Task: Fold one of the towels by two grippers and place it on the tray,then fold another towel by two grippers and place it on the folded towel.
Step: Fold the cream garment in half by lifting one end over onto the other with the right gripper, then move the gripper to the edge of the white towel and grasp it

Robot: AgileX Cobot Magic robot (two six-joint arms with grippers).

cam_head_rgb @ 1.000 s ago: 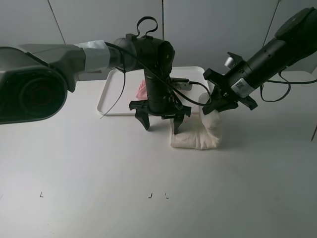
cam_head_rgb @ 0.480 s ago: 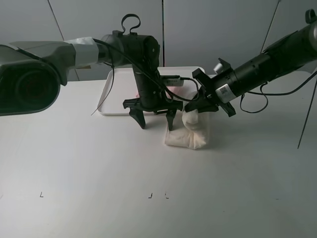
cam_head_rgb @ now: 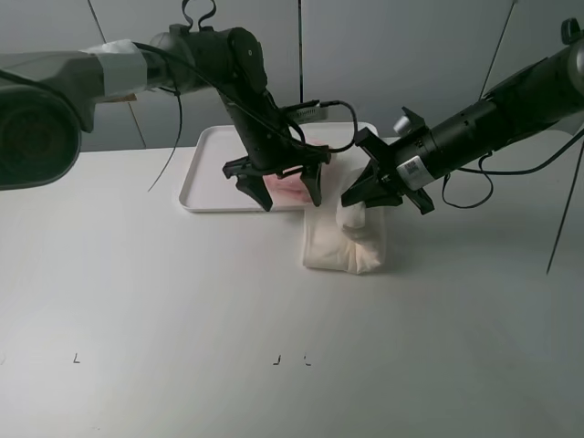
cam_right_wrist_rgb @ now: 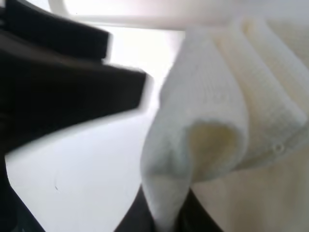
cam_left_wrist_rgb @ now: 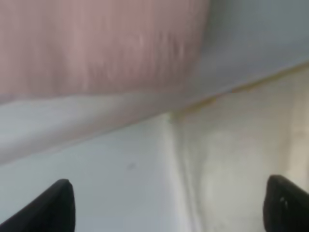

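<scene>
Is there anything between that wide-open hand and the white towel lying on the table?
No. In the high view the open left hand hangs over the white tray and pink towel, right beside the cream towel.

A matte white table (cam_head_rgb: 182, 310) stands before a pale grey panelled wall (cam_head_rgb: 401, 55) with thin dark seams.

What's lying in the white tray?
A pink towel lies in the white tray. The open left gripper hangs over it and hides most of it, so its folds can't be seen.
</scene>
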